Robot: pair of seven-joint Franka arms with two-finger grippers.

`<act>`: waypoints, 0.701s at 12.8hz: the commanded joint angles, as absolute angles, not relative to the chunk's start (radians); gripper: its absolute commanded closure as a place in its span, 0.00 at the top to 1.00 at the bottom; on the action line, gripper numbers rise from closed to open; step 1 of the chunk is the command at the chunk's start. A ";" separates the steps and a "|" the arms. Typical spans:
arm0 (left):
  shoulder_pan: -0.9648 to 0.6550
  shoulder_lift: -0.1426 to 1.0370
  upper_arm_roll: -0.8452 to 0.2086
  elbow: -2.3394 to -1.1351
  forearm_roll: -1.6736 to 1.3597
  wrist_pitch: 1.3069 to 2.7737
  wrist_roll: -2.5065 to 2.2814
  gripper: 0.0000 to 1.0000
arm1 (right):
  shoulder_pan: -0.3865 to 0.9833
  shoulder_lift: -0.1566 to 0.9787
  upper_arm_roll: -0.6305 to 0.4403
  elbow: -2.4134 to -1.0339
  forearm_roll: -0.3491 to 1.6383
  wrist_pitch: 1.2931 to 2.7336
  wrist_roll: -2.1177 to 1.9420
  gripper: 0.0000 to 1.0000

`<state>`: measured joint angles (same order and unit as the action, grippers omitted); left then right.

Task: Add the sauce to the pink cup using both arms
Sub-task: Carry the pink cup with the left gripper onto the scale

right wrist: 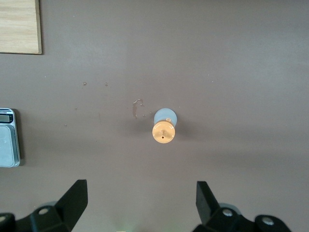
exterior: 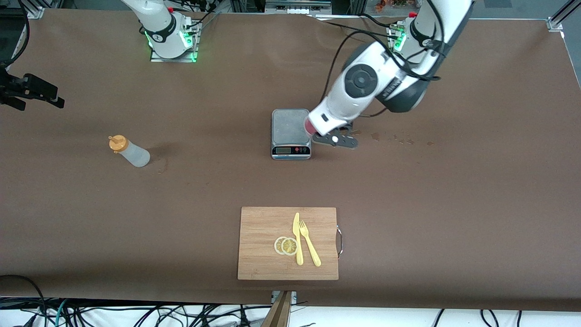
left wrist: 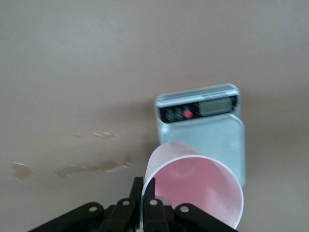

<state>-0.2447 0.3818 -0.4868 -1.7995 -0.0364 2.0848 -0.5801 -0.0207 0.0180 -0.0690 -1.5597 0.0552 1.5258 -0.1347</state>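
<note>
Over the middle of the bench, at the edge of the grey kitchen scale [exterior: 291, 133], the left gripper [left wrist: 144, 193] pinches the rim of the pink cup [left wrist: 195, 188]; its fingers [left wrist: 136, 191] are narrowed onto the cup wall, one inside and one outside. In the left wrist view the cup's open mouth hangs partly over the scale's steel platform, with the display and red button on the scale's front strip. In the front view only a sliver of the cup [exterior: 309, 126] shows under the white wrist. Brownish spill marks [exterior: 401, 139] stain the brown table [exterior: 454, 204] just beside the scale, toward the left arm's end.

Toward the right arm's end, the right gripper [right wrist: 140, 200] hangs high over the sauce bottle [exterior: 129, 151], fingers spread wide and holding nothing. The bottle [right wrist: 164, 125] stands alone, orange cap up, well apart from the scale, with a faint smear on the table beside it.

Near the bench's front edge lies a wooden cutting board [exterior: 263, 240] carrying a yellow knife [exterior: 297, 238], a yellow fork [exterior: 309, 244] and two lemon slices [exterior: 286, 245]. Nothing stands between bottle and scale.
</note>
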 commanded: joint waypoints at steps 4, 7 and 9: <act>-0.279 0.409 -0.555 -1.982 -0.041 2.416 -0.664 0.00 | -0.020 0.009 -0.075 -1.559 0.058 1.546 -0.149 1.00; -0.290 0.434 -0.554 -1.987 0.044 2.453 -0.664 0.00 | -0.020 0.011 -0.075 -1.554 0.057 1.569 -0.144 1.00; -0.307 0.446 -0.546 -1.987 0.081 2.453 -0.666 0.00 | -0.020 0.015 -0.075 -1.554 0.058 1.598 -0.140 1.00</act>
